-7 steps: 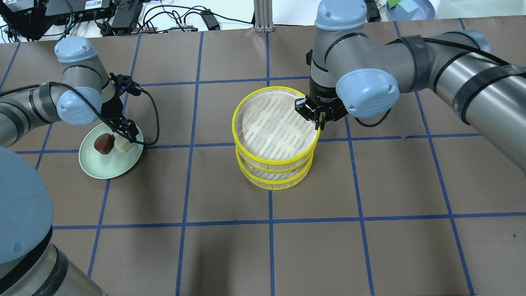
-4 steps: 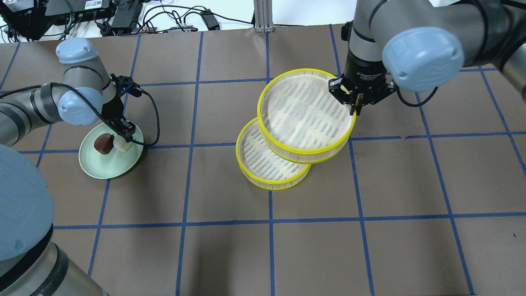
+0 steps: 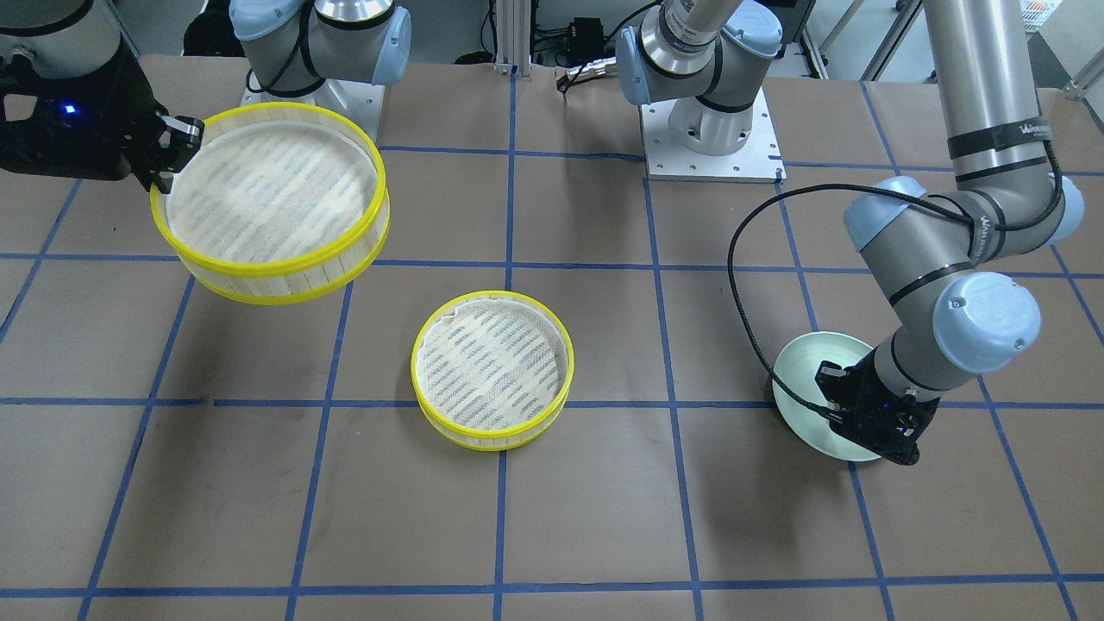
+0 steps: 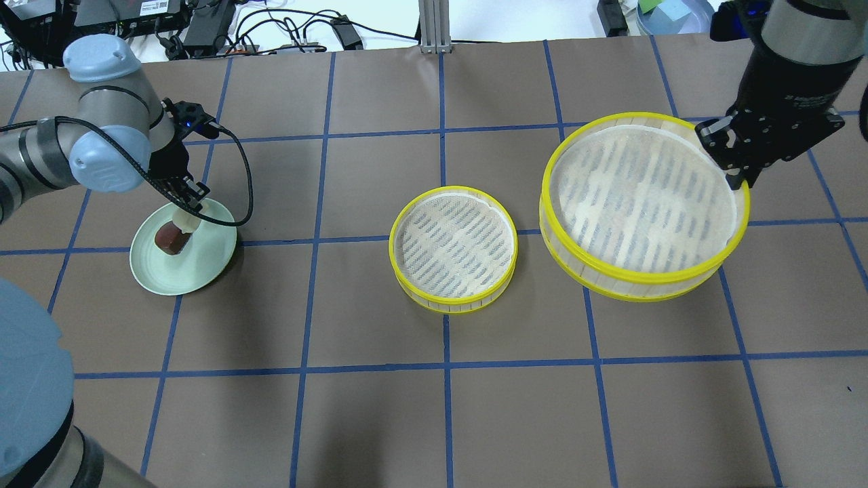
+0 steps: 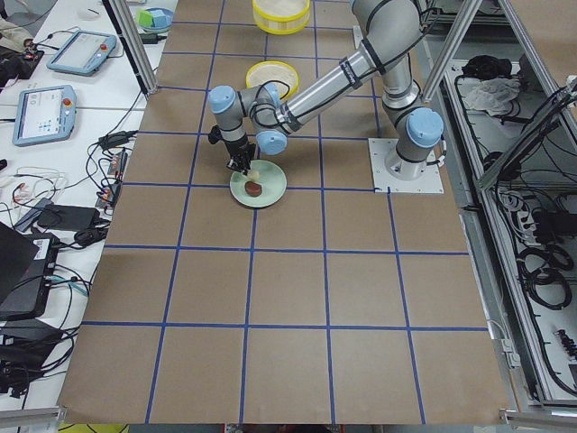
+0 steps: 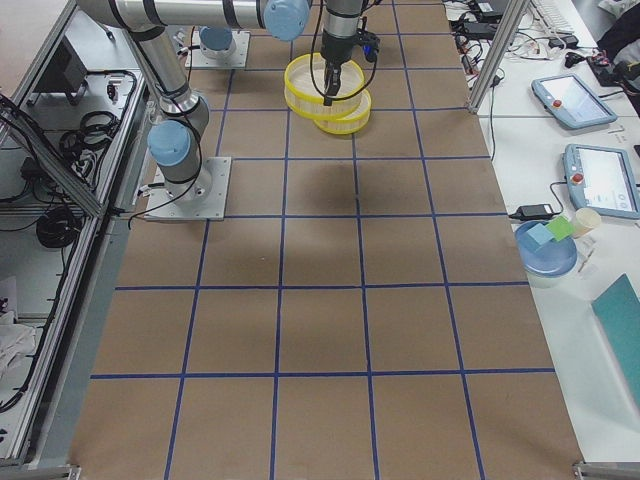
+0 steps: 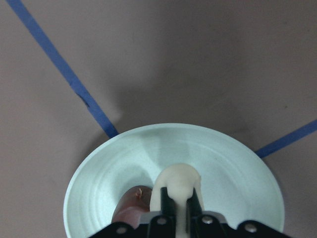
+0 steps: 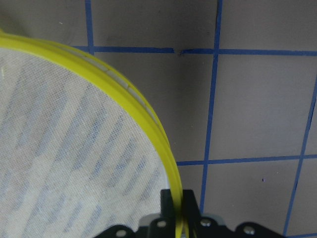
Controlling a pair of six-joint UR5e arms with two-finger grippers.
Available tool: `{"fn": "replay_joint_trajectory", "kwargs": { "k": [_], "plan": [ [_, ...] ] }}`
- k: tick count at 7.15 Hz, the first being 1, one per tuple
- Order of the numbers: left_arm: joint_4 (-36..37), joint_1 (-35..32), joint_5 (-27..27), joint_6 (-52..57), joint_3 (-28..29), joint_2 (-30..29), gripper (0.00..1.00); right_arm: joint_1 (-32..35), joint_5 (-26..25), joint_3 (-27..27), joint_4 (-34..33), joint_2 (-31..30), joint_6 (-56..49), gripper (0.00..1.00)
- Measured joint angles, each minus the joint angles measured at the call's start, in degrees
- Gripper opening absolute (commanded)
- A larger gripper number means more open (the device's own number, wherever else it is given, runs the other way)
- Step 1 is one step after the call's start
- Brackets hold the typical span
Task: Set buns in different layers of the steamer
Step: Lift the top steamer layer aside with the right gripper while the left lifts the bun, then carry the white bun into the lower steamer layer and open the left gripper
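"The buns?"
"Frame left: left pincer [image 7: 177, 210] clamped on the cream-white bun [image 7: 178, 179], brown bun [image 4: 169, 238] beside, on the green plate [image 4: 169, 279]."
"Steamer?"
"At right, the upper tray [image 4: 637, 283] aloft, rim pinched by the right pincer [image 4: 736, 177]; lower tray [image 4: 451, 302] centred on the tabletop [image 4: 339, 420]."

A pale green plate [image 4: 178, 276] sits on the brown table [image 4: 380, 420], gridded with blue tape [image 4: 373, 369]. Beside the table's edge lie a blue bowl [image 6: 535, 263] of blocks [image 6: 551, 231] and two tablets [image 6: 603, 178].
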Motion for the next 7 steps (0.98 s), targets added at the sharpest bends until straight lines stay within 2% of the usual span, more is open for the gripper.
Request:
{"fn": "replay_joint_trajectory", "kwargs": {
  "k": [2,4,7],
  "plan": [
    [-1.73,-4.28,-2.27,-10.0,1.52,3.9,0.0,-2.23,-0.13,-0.02,0.41,-0.44,-4.94,0.0],
    [-1.75,-11.16,-4.8,-23.83,2.34,6.16,0.0,-2.9,0.13,0.05,1.13,-0.6,-5.46,0.0],
    [1.82,-22.16,-11.9,-41.51,2.2,6.0,0.0,-3.04,0.15,0.04,1.27,-0.76,-5.61,0.0]
  ]
}}
